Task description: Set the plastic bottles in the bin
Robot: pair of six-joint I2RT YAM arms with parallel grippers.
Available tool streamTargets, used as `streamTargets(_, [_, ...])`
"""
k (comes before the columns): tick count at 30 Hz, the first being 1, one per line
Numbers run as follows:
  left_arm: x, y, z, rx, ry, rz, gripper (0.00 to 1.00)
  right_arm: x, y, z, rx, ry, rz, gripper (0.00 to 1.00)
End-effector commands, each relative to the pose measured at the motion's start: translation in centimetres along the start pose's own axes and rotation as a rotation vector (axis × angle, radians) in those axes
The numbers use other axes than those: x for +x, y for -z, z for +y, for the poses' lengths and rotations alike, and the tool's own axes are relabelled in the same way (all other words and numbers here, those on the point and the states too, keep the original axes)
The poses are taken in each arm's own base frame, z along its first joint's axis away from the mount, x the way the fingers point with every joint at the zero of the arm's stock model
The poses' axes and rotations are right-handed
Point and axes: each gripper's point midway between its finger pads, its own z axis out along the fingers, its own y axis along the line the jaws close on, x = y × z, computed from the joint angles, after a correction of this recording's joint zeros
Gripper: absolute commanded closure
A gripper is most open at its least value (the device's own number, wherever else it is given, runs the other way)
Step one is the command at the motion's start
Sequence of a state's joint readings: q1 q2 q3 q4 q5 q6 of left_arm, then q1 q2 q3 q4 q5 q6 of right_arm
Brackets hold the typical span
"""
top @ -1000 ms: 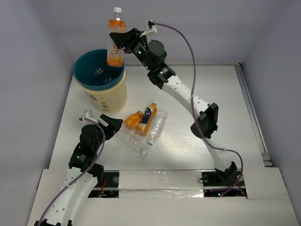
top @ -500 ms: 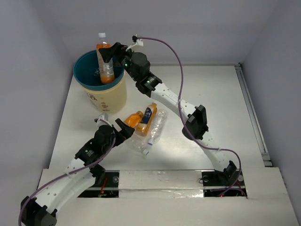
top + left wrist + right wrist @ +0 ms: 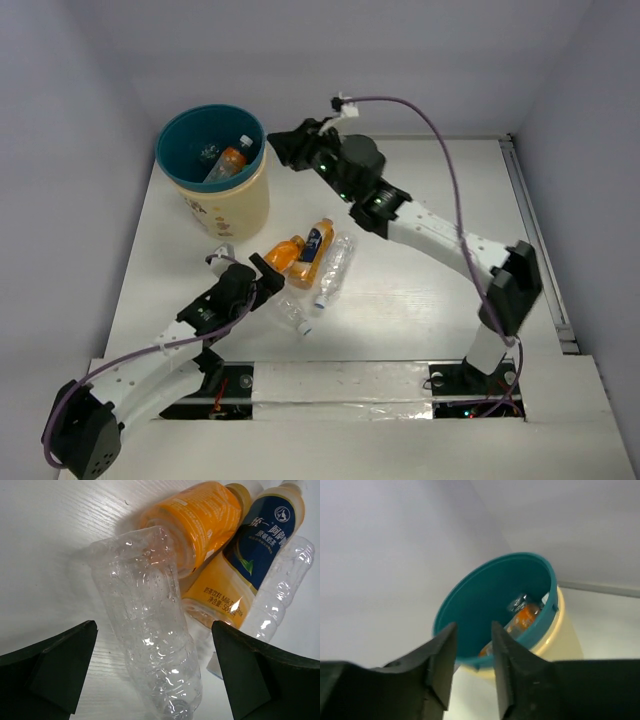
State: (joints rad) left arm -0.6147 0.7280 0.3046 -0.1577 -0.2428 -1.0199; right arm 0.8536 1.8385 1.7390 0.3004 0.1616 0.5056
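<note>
The left gripper (image 3: 267,283) (image 3: 153,630) is spread wide and grips nothing. Its two dark fingers (image 3: 55,665) stand well apart on either side of a crumpled clear bottle (image 3: 150,645) (image 3: 287,308), which lies on the white table (image 3: 400,300) in the gap between them, touching neither finger in the wrist view. Just past this bottle's far end lies a squat orange bottle (image 3: 200,520) (image 3: 283,253). Touching it on the gripper's right is a blue-labelled bottle (image 3: 250,555) (image 3: 313,250) of amber drink. Further right lies a slim clear bottle (image 3: 280,595) (image 3: 338,262). The right gripper (image 3: 282,143) (image 3: 472,627) is held up off the table, its fingers (image 3: 442,665) parted by only a narrow gap with nothing between them. The bin (image 3: 235,205) (image 3: 475,605) sits ahead of and below these fingers, just beyond their tips. Inside it, an orange-banded bottle (image 3: 228,162) (image 3: 524,617) leans against the teal wall nearest the gripper. A clear one (image 3: 210,152) (image 3: 517,601) lies beside it.
</note>
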Motion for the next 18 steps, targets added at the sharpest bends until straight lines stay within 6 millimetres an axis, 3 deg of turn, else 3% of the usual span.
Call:
streamTargets(1, [-1.0,-0.7,-0.7,0.019,0.029,-0.064,0.01,-2.2,5.0,1.1,-0.061,-0.02,-0.074,0.63])
streamTargets(5, [-0.8,-1.6,0.1,-0.027,0.024,-0.068,0.03,0.3,9.8,-1.6,0.007,-0.033,0.005,0.58])
streamTargets(7, [-0.7,-1.9,0.3,-0.039,0.026,-0.072,0.09,1.2,12.1,-2.9,0.059,-0.048,0.045,0.4])
streamTargets(8, [-0.5,-2.2,0.8,-0.053,0.025,-0.07,0.11,3.9,13.4,-5.0,0.113,-0.042,0.106,0.34])
streamTargets(10, [-0.3,-2.2,0.8,-0.055,0.02,-0.068,0.17,6.2,15.5,-7.3,0.2,-0.046,0.173,0.22])
streamTargets(11, [-0.4,-2.2,0.8,-0.055,0.019,-0.07,0.19,8.5,16.9,-9.3,0.259,-0.044,0.225,0.19])
streamTargets(14, [-0.3,-2.2,1.0,-0.059,0.017,-0.073,0.31,10.9,19.9,-12.6,0.376,-0.069,0.268,0.12])
streamTargets(15, [-0.4,-2.2,1.0,-0.058,0.012,-0.077,0.36,12.8,21.5,-14.3,0.424,-0.065,0.307,0.1])
streamTargets(18, [-0.4,-2.1,1.2,-0.064,0.005,-0.078,0.43,14.3,23.7,-17.3,0.543,-0.066,0.32,0.02])
